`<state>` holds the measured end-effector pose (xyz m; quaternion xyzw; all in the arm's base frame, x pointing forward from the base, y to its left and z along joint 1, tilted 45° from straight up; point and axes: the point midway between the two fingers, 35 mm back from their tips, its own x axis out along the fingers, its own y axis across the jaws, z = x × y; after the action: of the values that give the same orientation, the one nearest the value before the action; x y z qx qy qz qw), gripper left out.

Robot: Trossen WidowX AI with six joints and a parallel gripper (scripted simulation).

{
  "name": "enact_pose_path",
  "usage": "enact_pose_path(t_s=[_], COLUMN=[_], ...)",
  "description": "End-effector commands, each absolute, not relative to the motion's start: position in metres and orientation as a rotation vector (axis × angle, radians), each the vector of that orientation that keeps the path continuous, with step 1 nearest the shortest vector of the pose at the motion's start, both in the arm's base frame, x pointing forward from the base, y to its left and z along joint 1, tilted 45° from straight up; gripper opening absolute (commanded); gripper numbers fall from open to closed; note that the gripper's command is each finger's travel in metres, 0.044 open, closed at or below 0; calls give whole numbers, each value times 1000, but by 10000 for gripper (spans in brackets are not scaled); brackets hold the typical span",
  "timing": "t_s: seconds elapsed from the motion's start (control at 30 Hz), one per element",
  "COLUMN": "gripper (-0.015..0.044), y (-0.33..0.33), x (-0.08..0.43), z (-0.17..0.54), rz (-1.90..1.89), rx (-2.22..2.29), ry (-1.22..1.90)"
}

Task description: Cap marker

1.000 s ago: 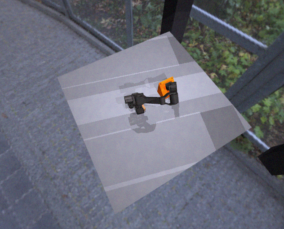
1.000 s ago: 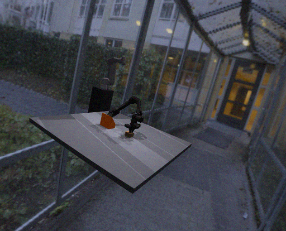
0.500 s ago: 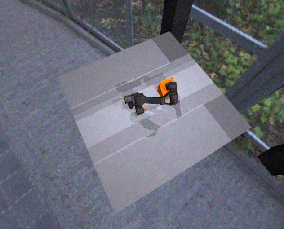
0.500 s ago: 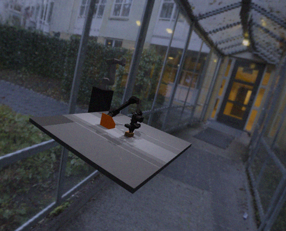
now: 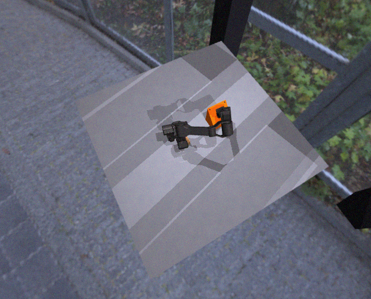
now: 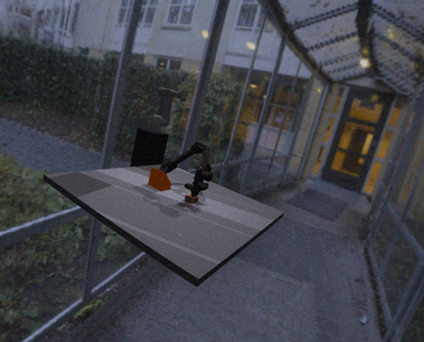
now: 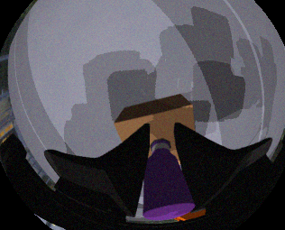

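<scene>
The tan holder block (image 5: 188, 140) (image 6: 191, 200) (image 7: 184, 116) stands on the table (image 5: 185, 239) (image 6: 174, 247). My gripper (image 6: 194, 194) (image 7: 161, 127) points down right above it and is shut on the purple cap (image 7: 166, 180). In the wrist view the cap is in line with the marker's place in the block, its wide, bright purple end toward the camera. A thin grey band and a purple edge (image 7: 160, 142) show at its far end, by the block. The marker is otherwise hidden, and I cannot tell how far the cap is seated. The fingers hide the cap in the top and exterior views.
An orange wedge-shaped piece (image 5: 212, 115) (image 6: 158, 179) stands beside the arm's base, behind the holder block as seen from the exterior view. The arm (image 5: 198, 131) (image 6: 183, 157) reaches from its base over to the block. Broad shadow bands cross the table.
</scene>
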<state>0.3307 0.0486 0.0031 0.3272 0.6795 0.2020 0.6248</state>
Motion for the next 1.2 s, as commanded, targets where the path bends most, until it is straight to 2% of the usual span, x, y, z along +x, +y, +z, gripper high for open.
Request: enact_pose_path(t_s=[0.0, 0.03, 0.6, 0.83, 0.97, 1.17], gripper=[0, 0, 440, 440, 440, 282], y=[53, 53, 49, -3, -5, -15], x=[330, 330, 331, 332, 332, 309], z=[1, 1, 3, 54, 57, 74], rz=[470, 470, 464, 459, 459, 628], rx=[747, 747, 751, 752, 753, 575], ry=[1567, 1567, 1559, 1559, 1559, 1490])
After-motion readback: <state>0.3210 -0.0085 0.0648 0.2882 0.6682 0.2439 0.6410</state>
